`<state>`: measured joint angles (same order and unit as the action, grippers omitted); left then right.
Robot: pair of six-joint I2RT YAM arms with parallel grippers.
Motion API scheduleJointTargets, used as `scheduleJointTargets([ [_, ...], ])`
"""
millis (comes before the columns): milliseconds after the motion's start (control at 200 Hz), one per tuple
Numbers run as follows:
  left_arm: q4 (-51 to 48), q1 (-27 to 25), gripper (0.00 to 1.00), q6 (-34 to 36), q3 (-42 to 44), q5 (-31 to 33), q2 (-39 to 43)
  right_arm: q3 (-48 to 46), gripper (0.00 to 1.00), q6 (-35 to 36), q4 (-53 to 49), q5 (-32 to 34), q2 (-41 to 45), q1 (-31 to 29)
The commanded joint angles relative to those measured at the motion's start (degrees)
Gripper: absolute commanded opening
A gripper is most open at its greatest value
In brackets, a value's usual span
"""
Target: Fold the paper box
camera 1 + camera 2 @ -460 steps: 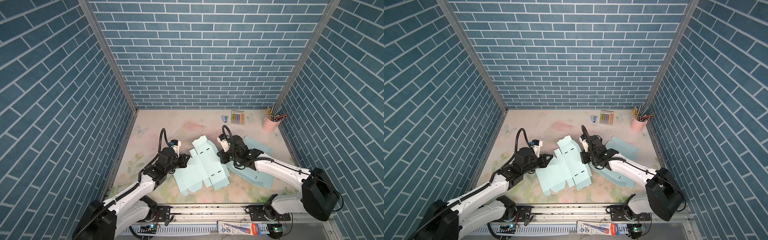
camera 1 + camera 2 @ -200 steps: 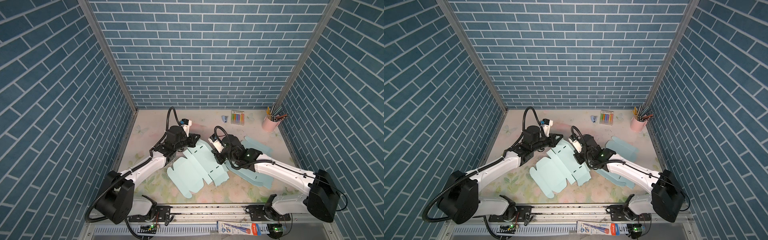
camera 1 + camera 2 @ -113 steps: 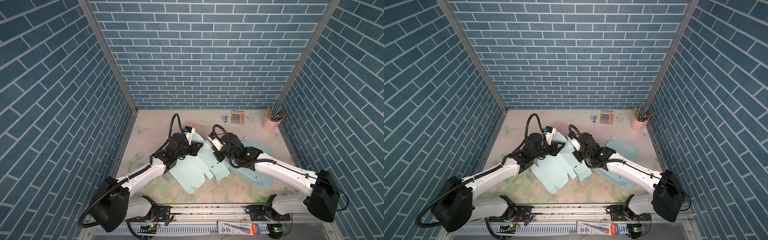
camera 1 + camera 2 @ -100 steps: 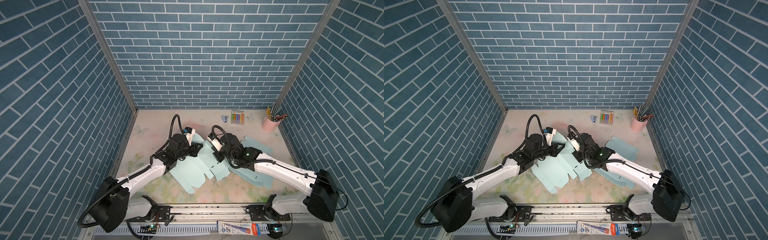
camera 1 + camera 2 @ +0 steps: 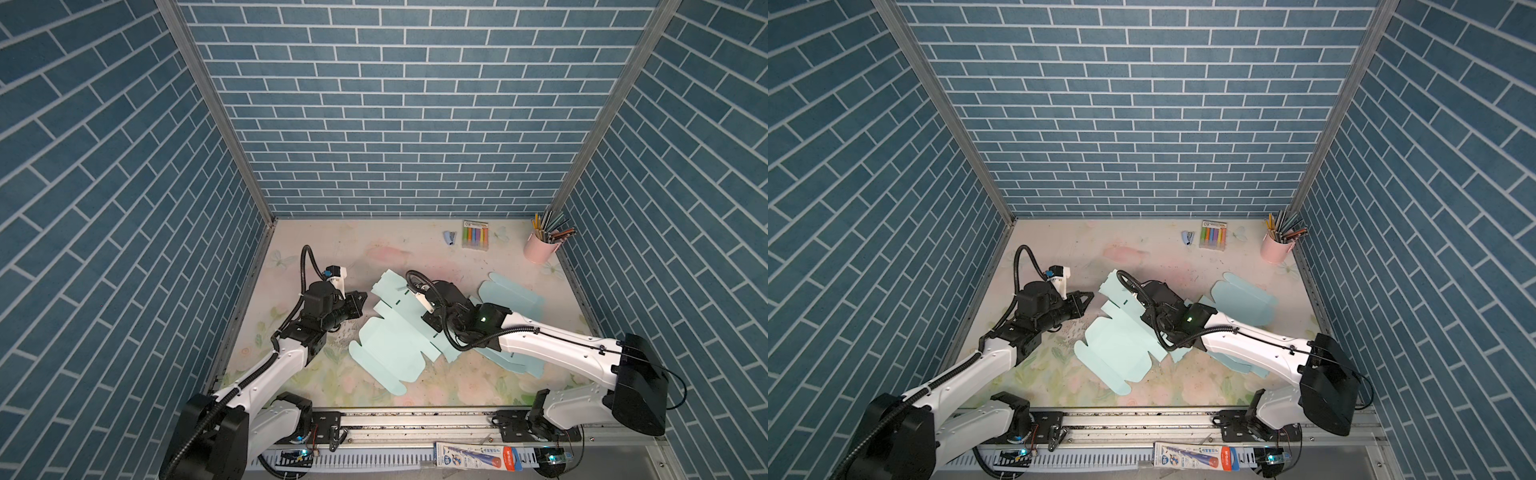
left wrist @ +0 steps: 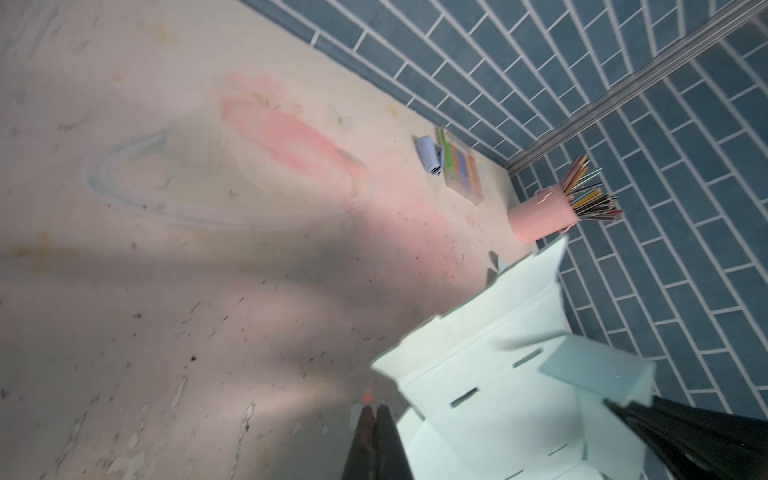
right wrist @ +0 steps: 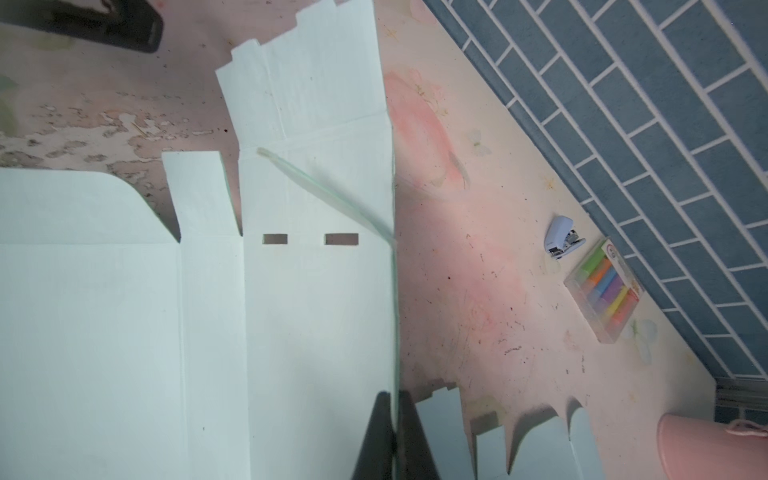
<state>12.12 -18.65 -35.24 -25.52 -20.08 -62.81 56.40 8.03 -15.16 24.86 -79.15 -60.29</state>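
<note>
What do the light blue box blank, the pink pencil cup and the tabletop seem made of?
Light blue box blank: thin matte card or stiff paper; cut slots, scored creases, one flap standing up.
Pink pencil cup: smooth painted metal or plastic; too small to tell which.
Tabletop: printed floral sheet, matte and worn; scuffs and flaked patches show.

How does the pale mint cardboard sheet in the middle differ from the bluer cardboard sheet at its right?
The pale mint cardboard sheet is pinched at one edge by the right tool, one panel raised; the bluer cardboard sheet lies flat, ungripped. The mint sheet shows nearly whole; the bluer one is partly hidden under the right arm. Both are unfolded box blanks.
</note>
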Motion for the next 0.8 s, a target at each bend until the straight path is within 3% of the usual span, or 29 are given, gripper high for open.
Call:
scheduleJointTargets([
  [0, 2.75, 0.73, 0.0, -0.38, 1.3, 1.46, -3.4, 0.09, 0.0, 4.56, 1.6, 5.23, 0.17, -1.46],
  [360, 8.39, -0.99, 0.0, 0.53, 1.62, -1.66, -10.45, 1.59, 0.0, 6.63, 2.92, 13.29, -4.15, -5.01],
  [795, 10.59, -7.04, 0.0, -1.84, 4.14, -1.63, -8.61, 1.12, 0.0, 11.59, 7.31, 13.51, -4.59, -7.04],
])
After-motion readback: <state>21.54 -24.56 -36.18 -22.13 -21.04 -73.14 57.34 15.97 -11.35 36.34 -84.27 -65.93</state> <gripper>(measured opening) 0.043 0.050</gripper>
